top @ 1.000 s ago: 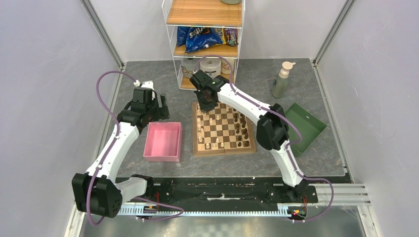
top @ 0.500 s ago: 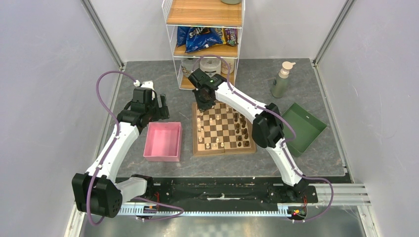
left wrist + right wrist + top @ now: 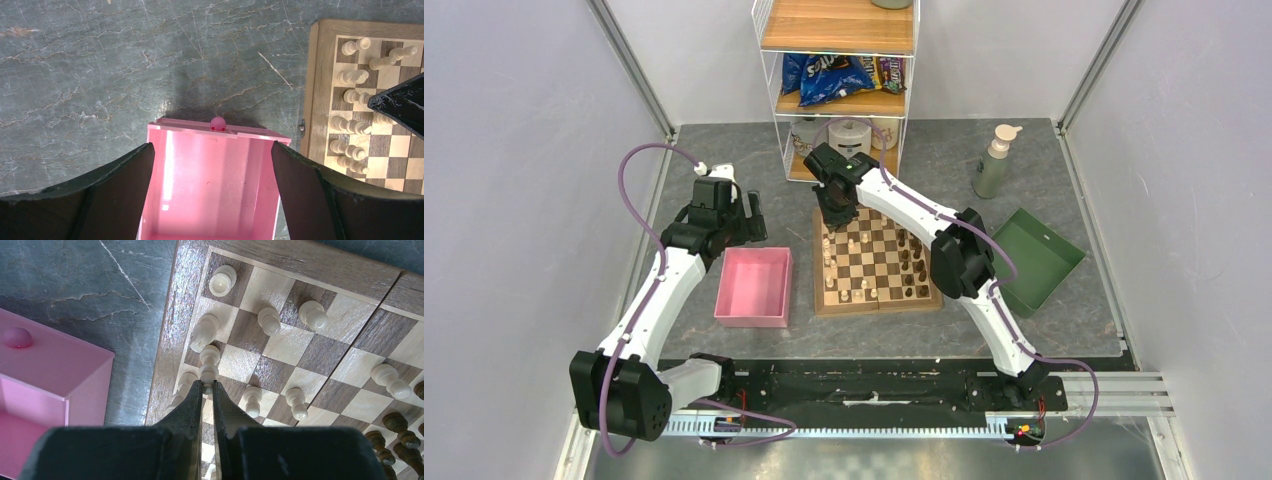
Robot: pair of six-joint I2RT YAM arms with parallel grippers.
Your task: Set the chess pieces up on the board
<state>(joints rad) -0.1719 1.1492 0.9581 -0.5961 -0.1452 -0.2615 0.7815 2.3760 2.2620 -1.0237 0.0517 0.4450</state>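
Chess pieces [image 3: 855, 245] stand on the board [image 3: 879, 306], which lies flat on the grey tabletop [image 3: 924, 170] between the pink tray [image 3: 751, 320] on its left and the green tray [image 3: 1036, 255] on its right. The cream-white figures [image 3: 221, 280] are grouped along the board's left side. The dark figures [image 3: 915, 266] are grouped along its right side.

Right pincer [image 3: 207, 385]: positioned over the far-left corner of the board. The jaws are fully closed and hold nothing; just beyond the fingertips is a cream-white piece [image 3: 209, 361]. Neighbouring cream-white figures stand just beside it on the adjoining squares. Whether the piece touches the board cannot be told.

Left pincer [image 3: 212, 150]: hangs above the far end of the pink tray, well apart from the board. The jaws are spread wide and hold nothing. A small pink knob [image 3: 218, 123] sits on the tray's far rim, midway between the fingers [image 3: 125, 185].

Beyond the board stand a wire shelf rack [image 3: 839, 30] with snack bags [image 3: 829, 78] and a pump bottle [image 3: 994, 162].
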